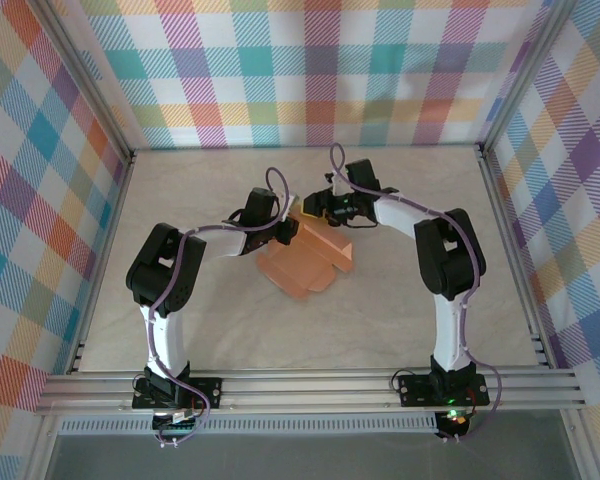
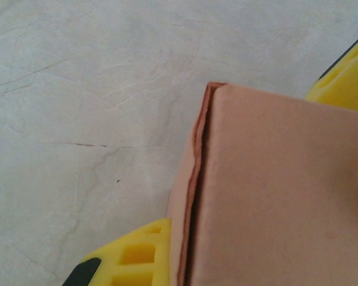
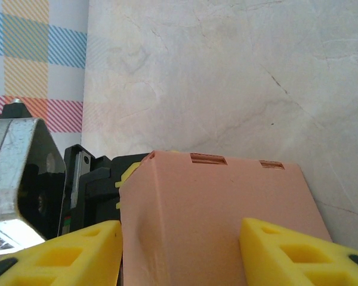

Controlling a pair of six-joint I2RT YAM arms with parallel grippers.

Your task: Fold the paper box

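The salmon-orange paper box (image 1: 308,262) lies mid-table, partly folded up, with a flat flap toward the near side. My left gripper (image 1: 287,230) meets its far left corner and is shut on the paper box. In the left wrist view the doubled card wall (image 2: 197,179) runs between the yellow fingers (image 2: 134,259) of that gripper (image 2: 238,170). My right gripper (image 1: 311,207) comes from the far side. Its jaws (image 3: 179,256) stand apart across a box corner (image 3: 215,208). The left fingertip (image 3: 65,256) dents the side wall and the right one lies on the broad face.
The pale table (image 1: 430,330) is walled by plaid panels (image 1: 310,70) and a metal frame. A rail (image 1: 310,385) runs along the near edge at the arm bases. The left arm's black and metal wrist (image 3: 42,179) sits just behind the box in the right wrist view.
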